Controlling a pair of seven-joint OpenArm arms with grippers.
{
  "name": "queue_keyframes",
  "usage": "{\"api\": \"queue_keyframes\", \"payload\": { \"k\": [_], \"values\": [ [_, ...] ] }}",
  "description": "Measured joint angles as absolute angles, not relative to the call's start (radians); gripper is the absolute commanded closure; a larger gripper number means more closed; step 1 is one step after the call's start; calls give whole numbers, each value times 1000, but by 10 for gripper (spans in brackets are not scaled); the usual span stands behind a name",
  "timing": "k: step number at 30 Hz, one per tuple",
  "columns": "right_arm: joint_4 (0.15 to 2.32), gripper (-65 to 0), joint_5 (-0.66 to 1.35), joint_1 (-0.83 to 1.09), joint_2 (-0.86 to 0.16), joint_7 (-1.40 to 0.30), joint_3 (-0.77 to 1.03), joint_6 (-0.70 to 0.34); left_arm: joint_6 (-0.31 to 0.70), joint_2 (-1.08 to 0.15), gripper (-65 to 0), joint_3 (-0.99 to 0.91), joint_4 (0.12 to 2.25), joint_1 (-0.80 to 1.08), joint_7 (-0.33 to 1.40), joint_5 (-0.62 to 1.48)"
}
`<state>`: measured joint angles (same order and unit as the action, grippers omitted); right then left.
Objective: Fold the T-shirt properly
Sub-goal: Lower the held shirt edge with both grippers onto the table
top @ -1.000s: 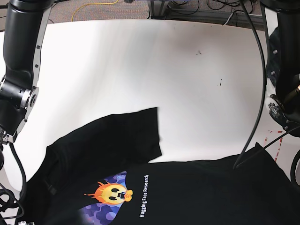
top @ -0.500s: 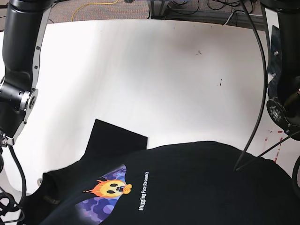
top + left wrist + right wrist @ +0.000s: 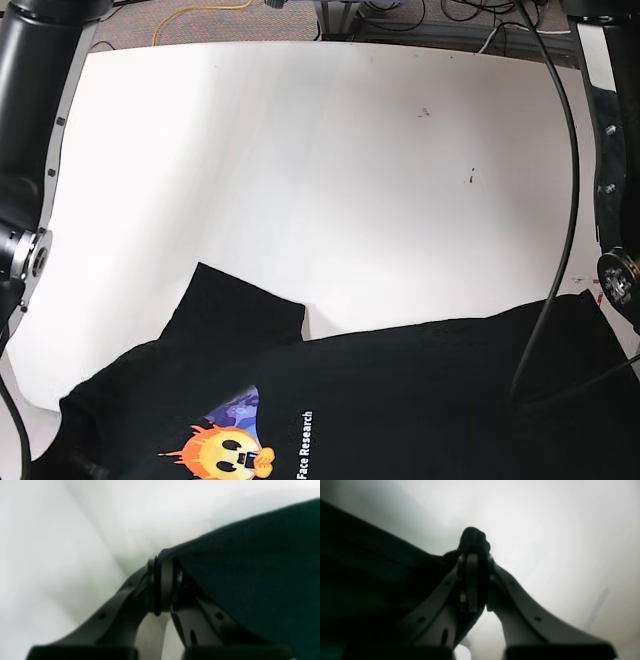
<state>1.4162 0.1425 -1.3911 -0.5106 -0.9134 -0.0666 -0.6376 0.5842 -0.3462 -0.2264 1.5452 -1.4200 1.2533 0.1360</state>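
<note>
The black T-shirt point(image 3: 420, 390) is held up in the air over the near part of the white table point(image 3: 330, 160), print in view. The left gripper point(image 3: 162, 587) and right gripper point(image 3: 473, 580) each pinch its fabric edge, jaws clamped together

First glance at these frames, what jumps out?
The black T-shirt is held up in the air over the near part of the white table, its flame-face print at bottom left of the base view. In the wrist views, the left gripper and right gripper are each clamped on bunched black fabric.
</note>
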Motion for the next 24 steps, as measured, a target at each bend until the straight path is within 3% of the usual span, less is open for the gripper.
{"api": "queue_keyframes", "payload": {
  "k": [13,24],
  "values": [
    [1445,0,146,-1380,-525,-919,-82,-676,585,-345,-3,-221,1574,-1383,1256,137],
    [1619,0,160,-1146,-578,-969,-10,-679,595,-337,-3,-229,1729,-1104,1255,149]
  ]
}}
